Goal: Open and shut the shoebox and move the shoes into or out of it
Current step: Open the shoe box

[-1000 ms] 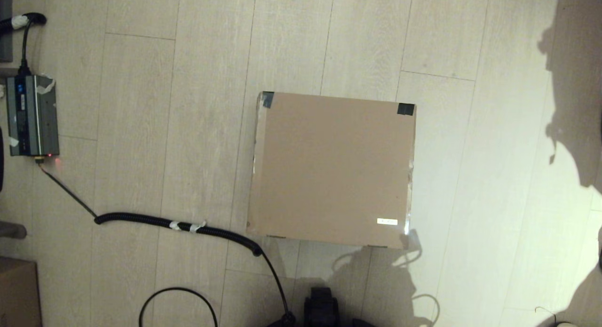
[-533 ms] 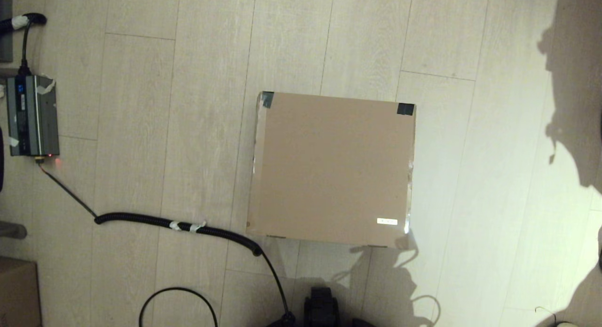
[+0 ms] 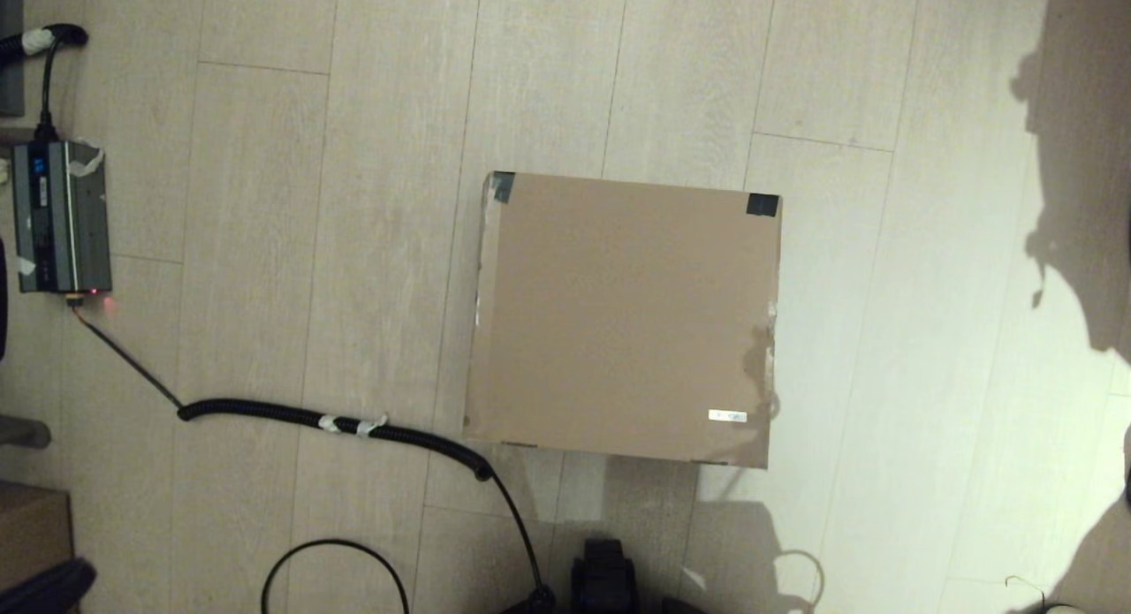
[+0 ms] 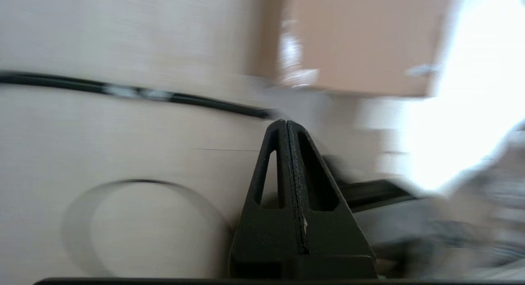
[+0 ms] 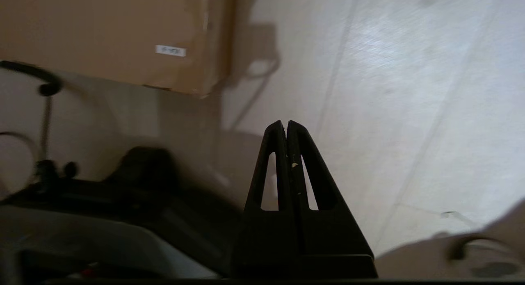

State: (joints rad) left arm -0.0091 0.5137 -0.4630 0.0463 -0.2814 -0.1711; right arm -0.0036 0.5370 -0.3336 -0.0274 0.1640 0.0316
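The shoebox (image 3: pixel 623 318) stands shut on the wooden floor in front of me, with black tape at its far corners and a small white label (image 3: pixel 727 416) near its front right corner. No shoes show in any view. My left gripper (image 4: pixel 286 123) is shut and empty, hovering over the floor left of the box (image 4: pixel 361 39). A dark part of my left arm (image 3: pixel 40 587) shows at the lower left of the head view. My right gripper (image 5: pixel 286 123) is shut and empty, high up and to the right of the box's front right corner (image 5: pixel 102 30).
A thick black corrugated cable (image 3: pixel 336 422) runs across the floor to the box's front left corner. A grey power unit (image 3: pixel 60 216) lies at the far left. A smaller brown carton (image 3: pixel 31 526) sits at the lower left. My base (image 3: pixel 603 579) is at the bottom.
A dark part of my left arm has come into the head view at the lower left. The shadow at the box's front right corner has shifted onto the lid. The box has not moved.
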